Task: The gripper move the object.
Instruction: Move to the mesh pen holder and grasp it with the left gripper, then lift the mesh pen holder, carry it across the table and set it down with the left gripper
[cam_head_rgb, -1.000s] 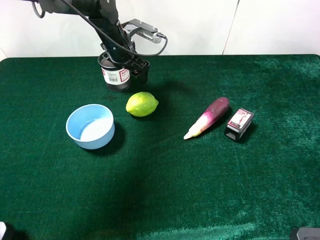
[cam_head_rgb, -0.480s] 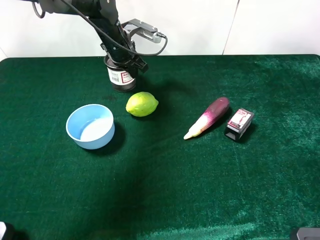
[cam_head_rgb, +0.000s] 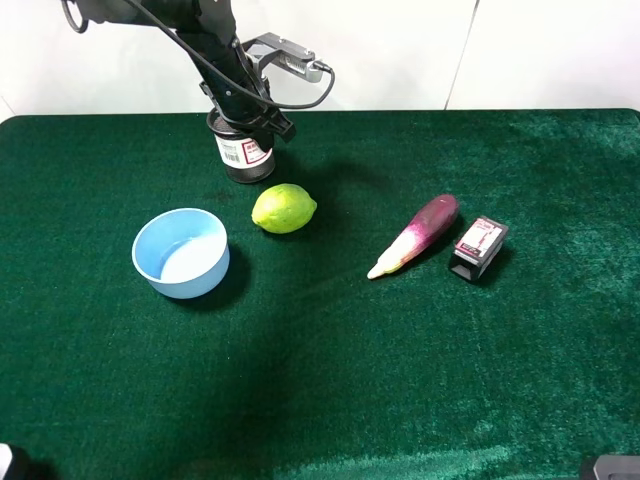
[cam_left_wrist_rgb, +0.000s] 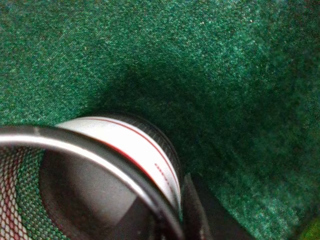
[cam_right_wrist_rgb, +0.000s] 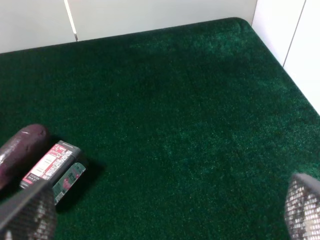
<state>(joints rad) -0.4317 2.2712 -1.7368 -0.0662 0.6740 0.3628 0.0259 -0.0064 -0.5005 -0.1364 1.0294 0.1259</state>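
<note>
The black wire-mesh cup (cam_head_rgb: 243, 155) with its white, red-printed label stands at the back left of the green cloth. My left gripper (cam_head_rgb: 250, 118) reaches down onto its rim and is shut on the cup's wall. In the left wrist view the cup (cam_left_wrist_rgb: 125, 145) fills the lower left, with one dark finger (cam_left_wrist_rgb: 197, 215) pressed against its outside. My right gripper (cam_right_wrist_rgb: 165, 210) is open and empty, its two mesh-patterned fingertips wide apart, above the cloth's near right part.
A lime (cam_head_rgb: 284, 208) lies just in front of the cup and a light blue bowl (cam_head_rgb: 181, 252) further front left. A purple-white vegetable (cam_head_rgb: 415, 236) and a small black box (cam_head_rgb: 478, 246) lie right of centre. The white wall borders the cloth's far edge.
The left gripper has closed in on the cup's rim, and the cup has shifted a little to the right. The right arm has not moved.
</note>
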